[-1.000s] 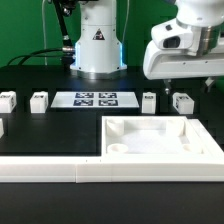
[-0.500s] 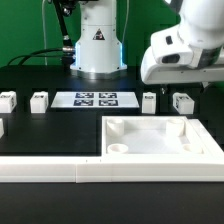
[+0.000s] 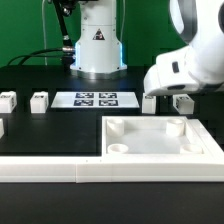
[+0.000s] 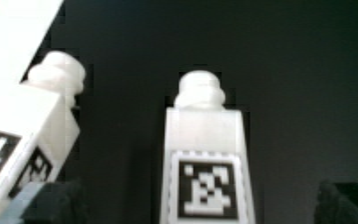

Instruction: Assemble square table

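Tool (image 4: 197,203) fingertips (image 4: 44,204) apparently just blurred dark corners (wrist view), one leg (image 4: 30,125) cropped by the edge.

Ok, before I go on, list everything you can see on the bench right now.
square table top: one, white, front, toward the exterior view's right.
legs: four, white, tagged; two at the exterior view's left of the marker board, two at its right.
marker board: one, white, four tags, centre back.
border rail: one, white, along the front.
white piece: one, cut off at the exterior view's left edge; cannot tell what.
table: one, black.
robot base: one, white, behind.
gripper: one, open, over the legs at the exterior view's right.
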Controlling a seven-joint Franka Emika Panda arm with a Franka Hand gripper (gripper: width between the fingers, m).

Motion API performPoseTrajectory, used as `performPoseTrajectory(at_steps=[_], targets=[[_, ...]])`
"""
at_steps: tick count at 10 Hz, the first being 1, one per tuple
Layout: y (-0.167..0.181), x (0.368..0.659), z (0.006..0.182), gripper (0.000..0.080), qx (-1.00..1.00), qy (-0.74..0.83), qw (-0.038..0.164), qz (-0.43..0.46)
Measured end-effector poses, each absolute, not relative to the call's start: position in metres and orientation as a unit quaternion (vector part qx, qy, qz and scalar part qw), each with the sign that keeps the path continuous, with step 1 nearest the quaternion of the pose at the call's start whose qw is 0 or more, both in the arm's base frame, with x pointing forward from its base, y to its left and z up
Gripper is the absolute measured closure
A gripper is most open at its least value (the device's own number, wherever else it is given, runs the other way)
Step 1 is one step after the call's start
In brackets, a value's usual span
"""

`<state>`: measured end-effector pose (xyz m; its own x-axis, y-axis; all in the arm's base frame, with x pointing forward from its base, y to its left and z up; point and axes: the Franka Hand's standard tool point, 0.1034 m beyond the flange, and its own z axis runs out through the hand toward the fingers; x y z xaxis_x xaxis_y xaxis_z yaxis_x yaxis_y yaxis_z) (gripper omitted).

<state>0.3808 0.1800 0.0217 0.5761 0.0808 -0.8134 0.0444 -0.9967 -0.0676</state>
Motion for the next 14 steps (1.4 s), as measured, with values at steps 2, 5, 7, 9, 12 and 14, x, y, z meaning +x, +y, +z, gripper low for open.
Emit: performPoseTrajectory(at_steps=[2,5,7,9,12,14], targets=[[0.181,0.378,0.013,0.0150,-0.892,-0.034,0.019,0.451],[0.182,0.371,0.008,0.0150,-0.890,-0.029,0.012,0.454],[0.183,0.370,0.007,0.0150,-0.890,-0.022,0.007,0.455],[0.182,0.370,0.007,0.0273,-0.890,-0.021,0.008,0.455],[0.182,0.371,0.007,0.0516,-0.890,-0.021,0.008,0.455],[0.182,0.371,0.007,0.0515,-0.890,-0.021,0.008,0.455]])
